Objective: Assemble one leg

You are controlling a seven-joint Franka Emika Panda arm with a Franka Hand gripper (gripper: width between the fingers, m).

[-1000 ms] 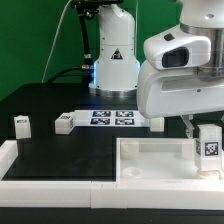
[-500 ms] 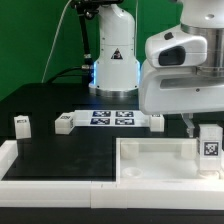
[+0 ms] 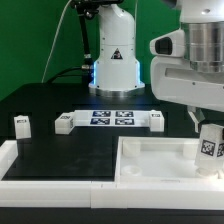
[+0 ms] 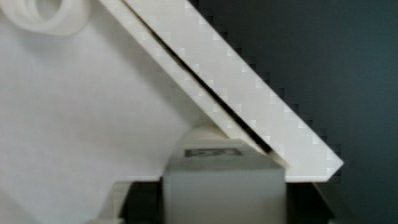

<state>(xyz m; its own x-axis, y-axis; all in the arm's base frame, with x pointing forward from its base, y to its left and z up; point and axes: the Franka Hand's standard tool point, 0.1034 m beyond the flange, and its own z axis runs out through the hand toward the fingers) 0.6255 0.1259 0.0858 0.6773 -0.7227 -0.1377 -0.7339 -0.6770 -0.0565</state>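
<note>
My gripper [image 3: 207, 136] is shut on a leg [image 3: 209, 150], a small white post with a black-and-white tag. I hold it slightly tilted over the right end of the large white tray [image 3: 150, 162], on the exterior view's right. In the wrist view the leg [image 4: 222, 178] sits between my dark fingers [image 4: 146, 202], close to the tray's rim [image 4: 231, 90]. One round corner socket [image 4: 45, 15] shows there. Whether the leg touches the tray is hidden.
Three more small white legs lie on the black table: one [image 3: 21, 124] at the exterior view's left, one [image 3: 64, 122] left of the marker board [image 3: 112, 118], one [image 3: 157, 121] right of it. A white rail [image 3: 50, 185] runs along the front edge.
The arm has shifted toward the exterior view's right. The held leg moved slightly right with it and now leans a bit.
</note>
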